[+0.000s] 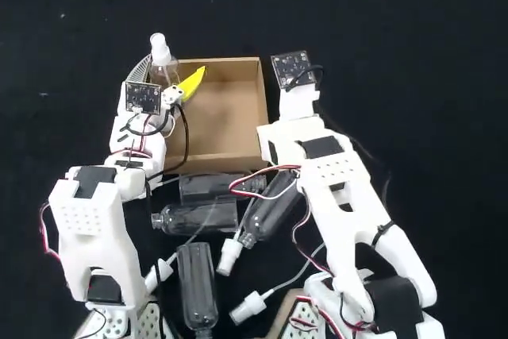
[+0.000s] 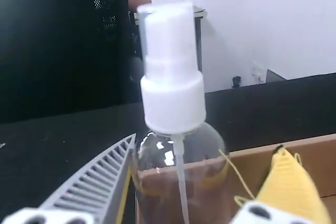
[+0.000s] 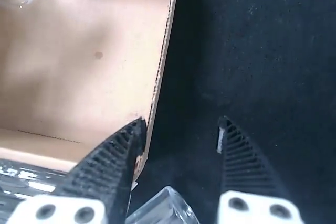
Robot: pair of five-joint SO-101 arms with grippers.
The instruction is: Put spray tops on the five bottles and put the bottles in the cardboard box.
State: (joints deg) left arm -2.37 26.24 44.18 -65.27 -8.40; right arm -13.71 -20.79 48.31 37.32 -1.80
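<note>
This looks like a robotics lab or workshop. The left arm (image 1: 87,224) and right arm (image 1: 349,196), white plastic with bare wires (image 1: 262,174) and a circuit board (image 1: 291,65), stand on a black-draped counter (image 1: 429,77). Behind are a white wall (image 2: 273,19) and a black vented case (image 2: 63,45).

Five clear bottles: one upright bottle (image 1: 164,73) and four lying flat, a first bottle (image 1: 208,186), a second bottle (image 1: 198,217), a third bottle (image 1: 268,210) and a fourth bottle (image 1: 197,282). Four white spray tops can be counted: one fitted top (image 1: 158,42) on the upright bottle and three loose, a first top (image 1: 229,256), a second top (image 1: 248,306) and a third top (image 1: 157,275), partly hidden. One cardboard box (image 1: 230,129). Two arms, a left arm (image 1: 87,220) and a right arm (image 1: 341,196). One table (image 1: 413,77)
</note>
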